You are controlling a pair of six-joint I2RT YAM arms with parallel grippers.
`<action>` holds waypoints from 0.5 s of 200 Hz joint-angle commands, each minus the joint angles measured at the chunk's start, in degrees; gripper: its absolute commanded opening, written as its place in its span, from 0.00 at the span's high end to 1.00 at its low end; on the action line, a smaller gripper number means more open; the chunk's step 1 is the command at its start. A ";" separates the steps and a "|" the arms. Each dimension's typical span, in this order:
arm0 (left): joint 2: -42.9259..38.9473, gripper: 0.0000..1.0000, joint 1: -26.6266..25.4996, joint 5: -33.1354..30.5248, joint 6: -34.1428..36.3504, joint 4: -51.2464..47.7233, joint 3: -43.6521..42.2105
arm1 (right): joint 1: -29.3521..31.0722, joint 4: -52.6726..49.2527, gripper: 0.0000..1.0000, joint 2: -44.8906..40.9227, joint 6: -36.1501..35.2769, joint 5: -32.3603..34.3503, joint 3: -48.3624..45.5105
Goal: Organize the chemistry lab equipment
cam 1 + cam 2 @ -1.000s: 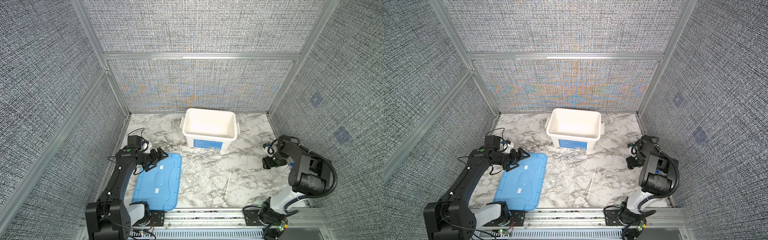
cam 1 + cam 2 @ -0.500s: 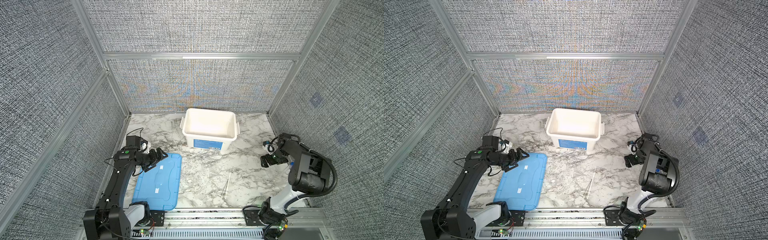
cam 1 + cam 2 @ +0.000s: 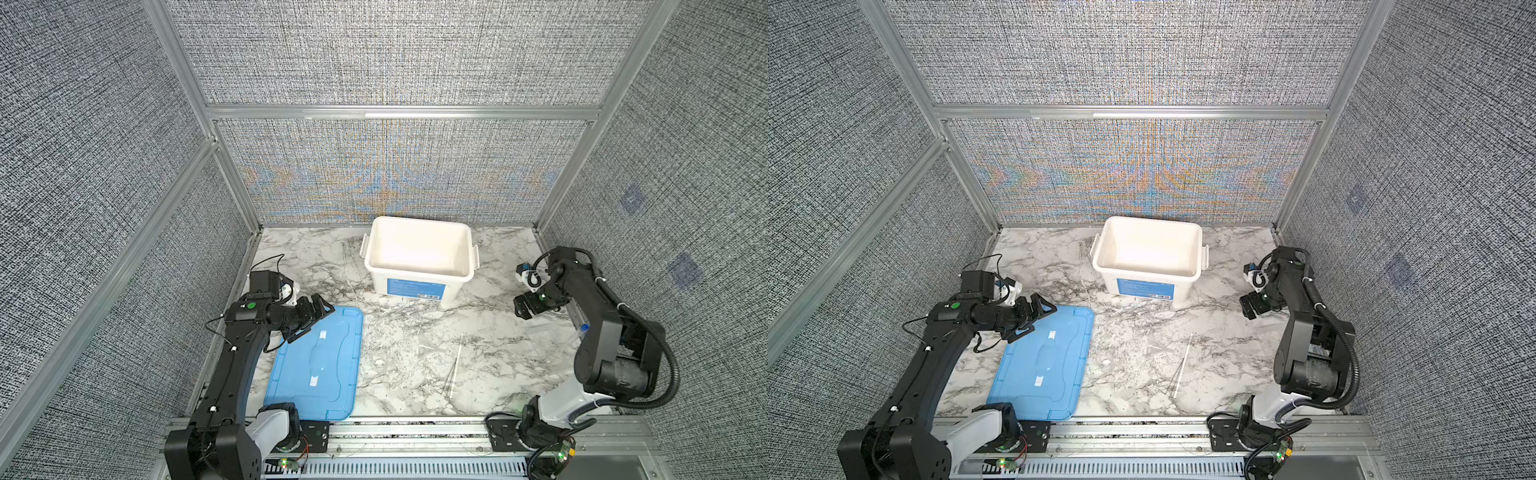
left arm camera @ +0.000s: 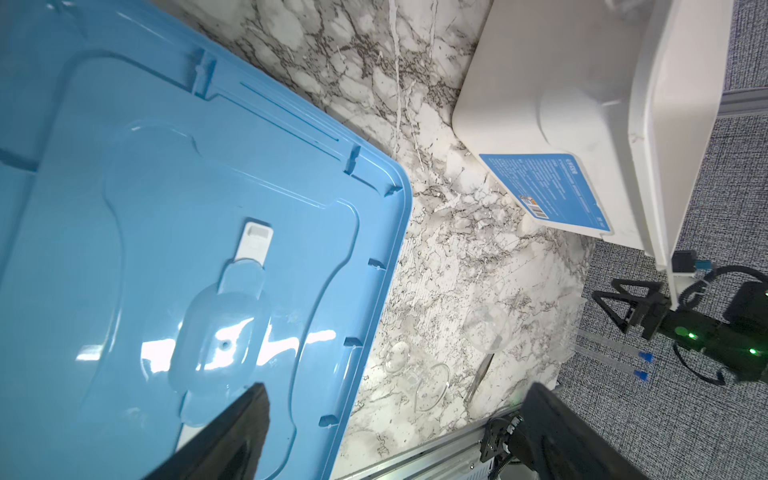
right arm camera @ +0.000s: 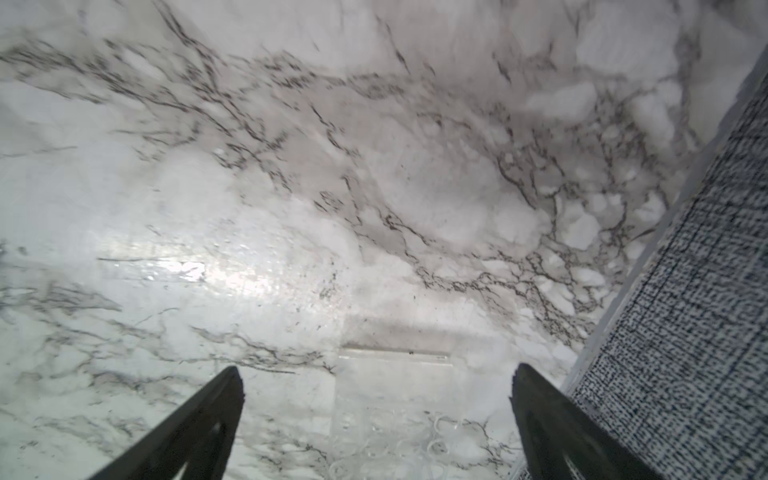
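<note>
— Where are your grippers sitting?
— I'm holding the left gripper (image 3: 321,321) spread above the blue lid's (image 3: 332,374) far left corner, pinching nothing. The right gripper (image 3: 521,306) is hanging spread too, low over the marble table (image 3: 299,257) by the right wall, empty.
— And the labware?
— A thin clear rod (image 3: 456,365) is lying nearer than the white tub (image 3: 415,286). Two blue-capped tubes (image 4: 643,356) are lying beside the right arm.

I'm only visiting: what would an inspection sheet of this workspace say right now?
Surface: marble-patterned tabletop.
Job's things: thin clear rod, clear round dishes, two blue-capped tubes, all lying loose.
Clutter: white tub, looks empty; blue lid flat on the tabletop.
Grippers: left gripper open over the lid; right gripper open, holding nothing.
Cables: black cable looped at the left arm; ribbed hose on the right arm.
Surroundings: grey woven walls, aluminium frame.
</note>
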 commanded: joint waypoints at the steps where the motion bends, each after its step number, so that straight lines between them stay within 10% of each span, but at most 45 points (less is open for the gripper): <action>1: -0.24 0.03 0.11 -2.30 0.02 -1.02 1.10 | 3.66 -4.46 0.01 -1.87 0.65 -2.93 2.58; 63: -1.81 0.03 -0.07 -0.19 -0.80 -0.20 3.01 | 21.63 6.40 0.01 -13.00 9.19 -5.74 0.45; 100: -7.56 0.03 -0.11 0.93 1.07 1.31 1.24 | 32.50 18.52 0.01 -20.10 17.55 5.11 -9.09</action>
